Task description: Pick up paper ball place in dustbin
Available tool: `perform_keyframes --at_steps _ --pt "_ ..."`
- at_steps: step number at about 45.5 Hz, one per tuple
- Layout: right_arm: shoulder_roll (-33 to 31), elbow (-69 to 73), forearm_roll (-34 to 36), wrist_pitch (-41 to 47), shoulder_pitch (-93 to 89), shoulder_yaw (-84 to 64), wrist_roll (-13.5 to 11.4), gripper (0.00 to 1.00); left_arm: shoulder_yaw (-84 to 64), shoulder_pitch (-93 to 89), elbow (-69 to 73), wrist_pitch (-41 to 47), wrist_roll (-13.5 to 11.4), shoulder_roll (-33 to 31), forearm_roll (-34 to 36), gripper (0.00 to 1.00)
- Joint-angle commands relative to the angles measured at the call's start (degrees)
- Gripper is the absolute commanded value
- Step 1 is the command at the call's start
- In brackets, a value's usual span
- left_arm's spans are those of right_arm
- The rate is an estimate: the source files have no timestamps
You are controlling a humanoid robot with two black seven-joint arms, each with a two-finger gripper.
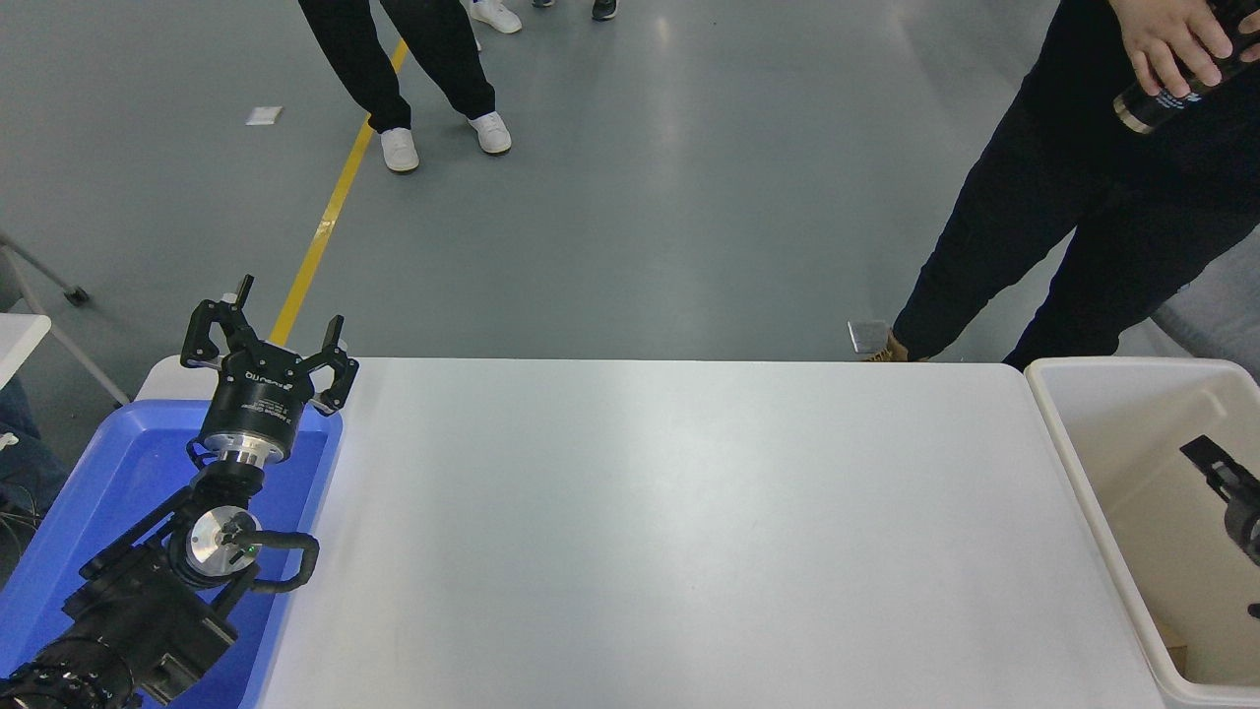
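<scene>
The cream-white dustbin (1058, 414) stands at the table's right end, its beige inside showing. My right gripper (1232, 537) reaches in from the right edge over the bin's inside. Its black fingers (1209, 461) are spread apart and hold nothing. The paper ball does not show; it is hidden or out of view. My left arm is parked at the lower left, with its gripper (279, 330) open above the far end of the blue tray.
A shallow blue tray (108, 473) lies at the table's left end under the left arm. A small tan scrap (1176, 652) lies low in the bin. A person in black stands behind the bin, holding a dark bottle (1166, 89). Another person's legs stand at the top left.
</scene>
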Motion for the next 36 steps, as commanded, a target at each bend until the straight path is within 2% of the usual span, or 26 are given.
perform_keyframes --at_steps 1,11,22,36 --pt "-3.3 11.8 -0.5 2.4 21.1 -15.5 -0.1 1.00 0.0 0.0 0.0 0.0 0.0 0.0 0.0 0.98" --pt "-0.5 26.8 -0.5 3.8 39.7 -28.3 -0.1 1.00 0.0 0.0 0.0 0.0 0.0 0.0 0.0 0.98" --pt "5.3 28.0 -0.7 20.4 49.3 -29.2 -0.1 1.00 0.0 0.0 0.0 0.0 0.0 0.0 0.0 0.98" --pt "11.9 39.1 -3.5 32.9 63.1 -29.5 -0.1 1.00 0.0 0.0 0.0 0.0 0.0 0.0 0.0 0.98"
